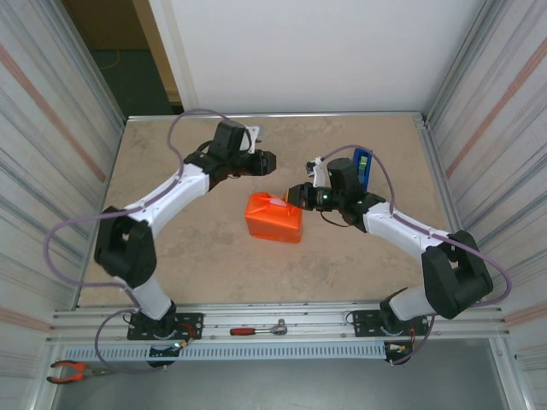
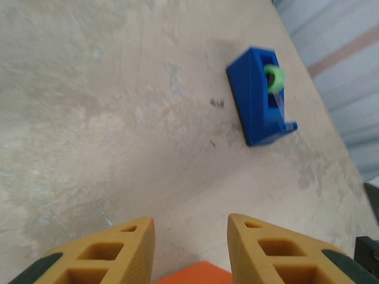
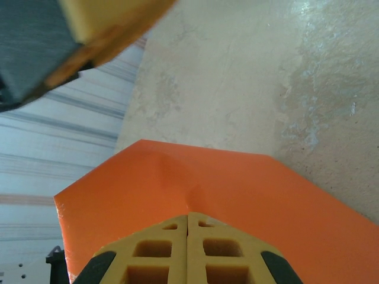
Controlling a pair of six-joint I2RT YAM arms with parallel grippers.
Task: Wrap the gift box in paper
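The gift box (image 1: pixel 273 219) sits mid-table, covered in orange paper (image 3: pixel 237 189) with a folded, creased flap on top. My right gripper (image 1: pixel 297 195) is at the box's far right corner. In the right wrist view my right gripper (image 3: pixel 188 216) is shut, its tips resting on the paper where a crease runs up to them. My left gripper (image 1: pixel 272 162) hovers just beyond the box's far edge. Seen from the left wrist, my left gripper (image 2: pixel 191 228) is open with nothing between its fingers, above an orange corner (image 2: pixel 192 274) of the paper.
A blue tape dispenser (image 1: pixel 363 168) with a green roll stands at the back right, also seen as the dispenser (image 2: pixel 260 94) ahead of the left fingers. Metal walls flank the table. A ratchet tool (image 1: pixel 256 329) lies on the front rail.
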